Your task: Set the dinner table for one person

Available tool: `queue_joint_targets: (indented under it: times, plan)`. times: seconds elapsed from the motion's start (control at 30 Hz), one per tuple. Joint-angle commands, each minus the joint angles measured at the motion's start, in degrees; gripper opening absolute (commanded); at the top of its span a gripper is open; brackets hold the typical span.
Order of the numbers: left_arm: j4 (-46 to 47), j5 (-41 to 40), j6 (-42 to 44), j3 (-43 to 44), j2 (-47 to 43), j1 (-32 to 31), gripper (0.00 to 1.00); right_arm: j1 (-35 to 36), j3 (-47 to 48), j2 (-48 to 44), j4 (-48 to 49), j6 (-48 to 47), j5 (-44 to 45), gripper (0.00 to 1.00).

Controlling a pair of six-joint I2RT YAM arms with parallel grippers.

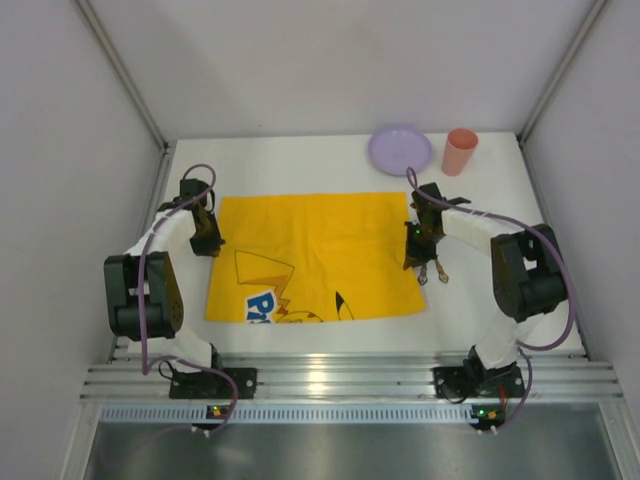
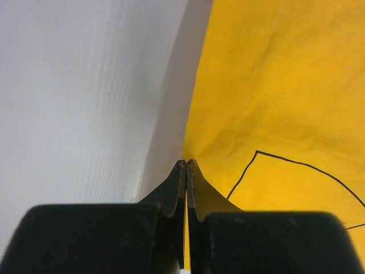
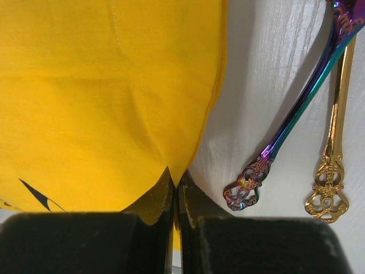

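A yellow cartoon-printed placemat (image 1: 315, 255) lies spread on the white dinner table (image 1: 290, 165). My left gripper (image 1: 207, 240) is shut on the placemat's left edge (image 2: 197, 137). My right gripper (image 1: 415, 250) is shut on its right edge (image 3: 194, 142). A lilac plate (image 1: 400, 150) and a pink cup (image 1: 460, 151) stand at the far right of the table. Two ornate utensils, one iridescent (image 3: 285, 131) and one gold (image 3: 333, 148), lie just right of the right gripper; they also show in the top view (image 1: 433, 268).
Grey walls close in the table on the left, back and right. An aluminium rail (image 1: 340, 380) with the arm bases runs along the near edge. The utensils lie between the placemat and the right arm.
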Motion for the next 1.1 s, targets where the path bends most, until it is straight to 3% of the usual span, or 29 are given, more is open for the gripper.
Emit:
queue_joint_targets:
  times: [0.0,0.1,0.17,0.2,0.3,0.33,0.37,0.43,0.6,0.67,0.8,0.87,0.93,1.07]
  plan:
    - [-1.5,-1.6,0.5,0.2,-2.4,0.1,0.0,-0.3,2.0,-2.9,-1.8,0.1,1.3,0.0]
    - [-1.4,-1.4,0.3,-0.1,-3.6,0.1,0.02,-0.3,2.0,-3.8,-2.3,0.1,1.1,0.0]
    - [-1.9,-1.1,-0.2,0.9,-4.8,0.1,0.2,-0.3,3.1,-4.5,-3.2,-0.2,1.6,0.05]
    - [-3.3,-0.9,-0.4,1.5,-5.7,0.2,0.44,-0.3,4.0,-5.4,-4.6,-0.7,1.8,0.08]
    - [-5.1,-2.0,-1.6,4.2,-8.7,0.1,0.78,-0.1,10.1,-6.9,-10.0,-2.1,2.3,0.49]
    - [-5.8,-2.4,-1.9,4.9,-9.5,0.1,0.89,-0.2,14.0,-7.4,-11.6,-2.4,2.6,0.67]
    - [-5.9,-2.8,-2.4,6.4,-10.4,0.1,0.96,-0.2,15.9,-8.5,-13.2,-2.6,3.9,0.76]
    - [-6.1,-3.3,-3.9,8.2,-12.7,0.1,0.98,-0.1,20.2,-10.1,-17.2,-2.6,5.0,0.88]
    - [-2.2,1.4,-7.2,11.8,-17.5,0.1,0.98,-0.2,19.8,-19.8,-19.2,0.5,14.1,0.86]
    - [2.7,7.8,-9.1,10.1,-18.3,0.1,0.98,-0.5,14.1,-24.7,-17.7,1.2,18.5,0.87]
    - [14.7,20.4,-16.8,1.3,-18.5,0.7,0.99,-3.1,6.3,-26.5,-15.6,1.0,17.4,0.86]
    - [21.6,33.0,-21.1,-3.9,-17.7,0.3,0.99,-4.1,3.4,-26.0,-14.0,0.8,17.6,0.86]
    - [17.7,27.7,-20.6,-1.3,-16.5,-1.2,0.98,-4.7,2.2,-24.8,-13.0,-0.1,17.6,0.86]
    - [8.6,4.6,-12.6,4.0,-16.5,-7.8,0.96,-4.8,2.7,-17.8,-11.1,-2.0,15.5,0.78]
